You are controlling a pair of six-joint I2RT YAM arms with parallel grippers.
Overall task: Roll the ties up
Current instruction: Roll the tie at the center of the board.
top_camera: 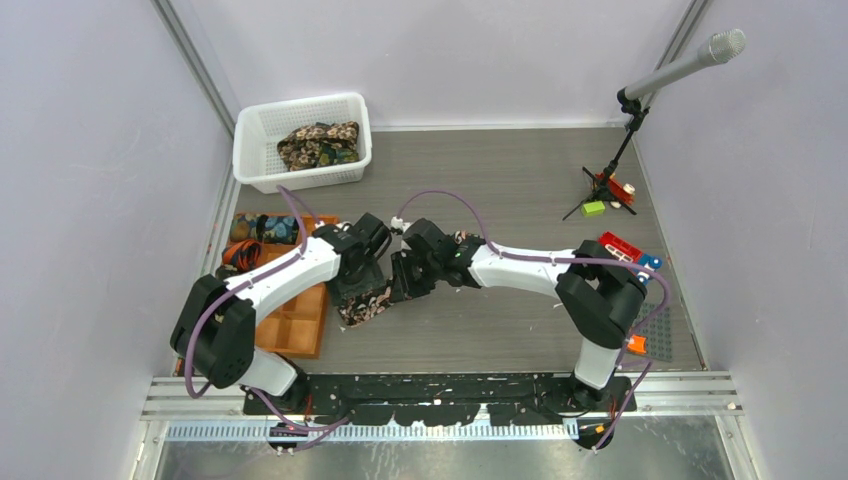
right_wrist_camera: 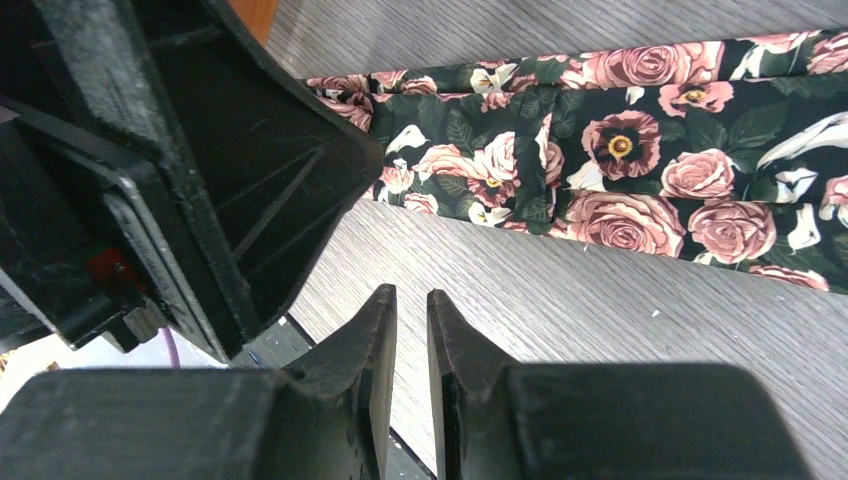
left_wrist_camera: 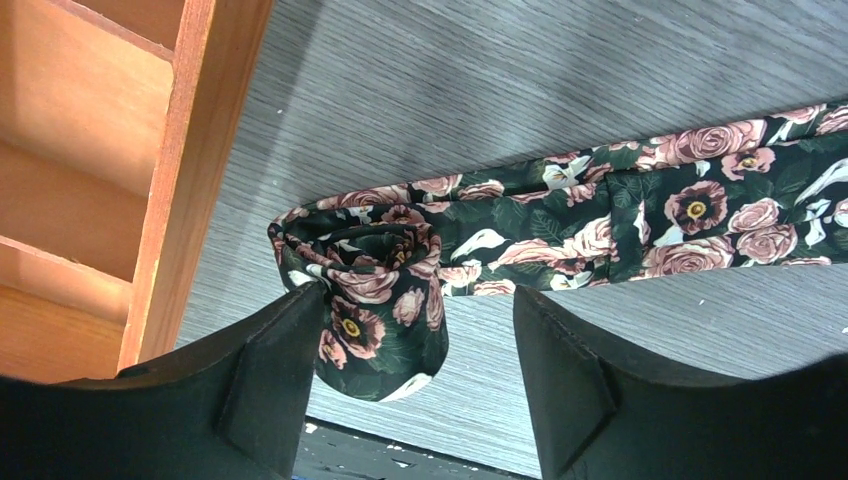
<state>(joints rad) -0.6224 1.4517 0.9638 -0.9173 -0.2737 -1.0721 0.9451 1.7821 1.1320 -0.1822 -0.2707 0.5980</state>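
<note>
Both arms lean in over the table point(left_wrist_camera: 470, 80), left of its middle, and meet above the black tie with pink roses point(left_wrist_camera: 620, 200). The tie lies flat on the grey table top. One end is wound into a small roll point(left_wrist_camera: 372, 262) just beside the long wall of the orange tray point(left_wrist_camera: 195, 150), which sits along the table's left edge. From the roll, the rest of the tie runs away flat under the right arm.

The left gripper point(left_wrist_camera: 418, 300) stands with its jaws wide apart on either side of the roll. One finger point(left_wrist_camera: 285, 365) touches the roll's side, while the other is clear of it with bare table between them, so nothing is clamped.

The right gripper point(right_wrist_camera: 411, 305) hangs just beside the flat stretch of tie, toward the near edge. Its fingers point(right_wrist_camera: 370, 350) are drawn almost together, with only a thin slit left, and there is nothing in that slit. The left gripper's black body fills the corner of the right wrist view right next to it.

In the far left corner of the table a white mesh basket point(top_camera: 256, 170) holds more patterned ties point(top_camera: 318, 146) in a heap. A microphone stand point(top_camera: 618, 160) is set near the far right corner.
</note>
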